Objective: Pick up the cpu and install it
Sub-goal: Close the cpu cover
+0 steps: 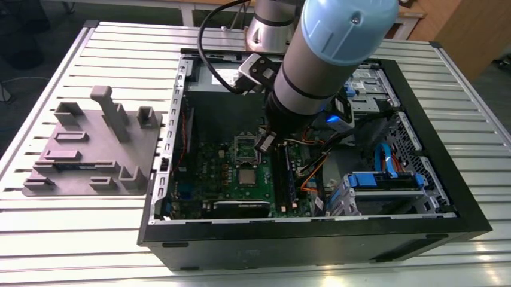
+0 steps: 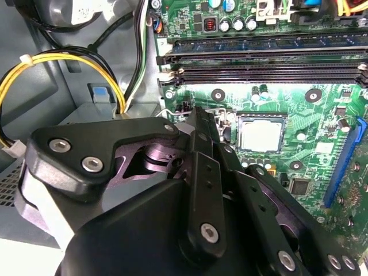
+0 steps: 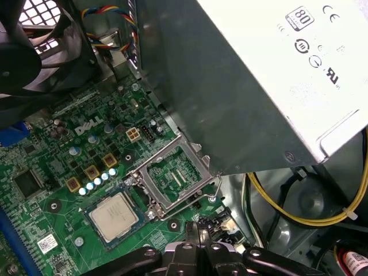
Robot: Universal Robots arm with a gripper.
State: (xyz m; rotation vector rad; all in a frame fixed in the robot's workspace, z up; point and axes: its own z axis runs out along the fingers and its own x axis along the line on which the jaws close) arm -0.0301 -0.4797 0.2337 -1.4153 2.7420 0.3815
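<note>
One arm is reaching down into the open computer case (image 1: 319,230), which is lying on the slatted worktop (image 1: 72,239). Its gripper (image 1: 264,142) is hanging just above the green motherboard (image 1: 212,173). In the second wrist view the black fingers (image 2: 198,167) are pressing together at their tips, gripping nothing.

The cpu (image 1: 248,176) is sitting flat in its socket on the motherboard with its dull silver top facing up, near the gripper but not touching it. In the first wrist view the socket frame (image 3: 148,192) is standing hinged open just beside the cpu (image 3: 113,215), lying between the chip and the big grey power supply (image 3: 247,86). A black fan (image 3: 34,57) is showing at the far side of the board. In the second wrist view the cpu (image 2: 261,133) is lying beyond the fingertips, with long black memory slots (image 2: 264,57) running past it.

A grey moulded fixture (image 1: 88,149) is resting on the worktop, outside the case toward the exterior view's left.
</note>
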